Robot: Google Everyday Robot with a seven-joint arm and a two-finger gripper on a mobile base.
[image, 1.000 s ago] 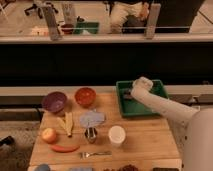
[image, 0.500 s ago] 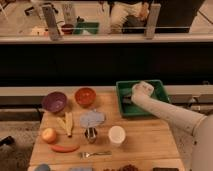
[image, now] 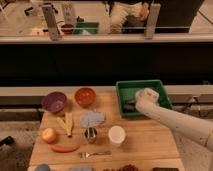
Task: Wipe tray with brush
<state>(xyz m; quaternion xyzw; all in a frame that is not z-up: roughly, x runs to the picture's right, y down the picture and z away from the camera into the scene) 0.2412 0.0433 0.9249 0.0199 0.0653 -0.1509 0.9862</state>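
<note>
Jaws closed, apparently on the brush (image: 131, 105), sit low inside the tray (image: 142, 83) at the far right of the surface (image: 145, 146), with the white arm (image: 180, 122) reaching in from the near right. The step in hand looks like the wiping stroke itself. To do it well, the bristles should probably press lightly and evenly on the tray floor and run in long passes from one wall to the other. The wrist should stay above the raised rim so that it neither catches nor pushes the tray along the surface. Too much downward force could splay the bristles or slide the tray toward the far edge. The gripper shows only as a small dark shape over the left part of the tray floor, jutting out to the left of the wrist. The brush cannot be made out. The tray is bright green and rectangular with a raised rim, and its floor looks bare apart from the arm's end. To its left stand an orange bowl (image: 85, 96) and a purple bowl (image: 54, 101). Nearer lie a bluish cloth (image: 93, 118), a white cup (image: 116, 135), a banana (image: 66, 123), an apple (image: 49, 135) and a fork (image: 94, 154), all well apart from the tray.
</note>
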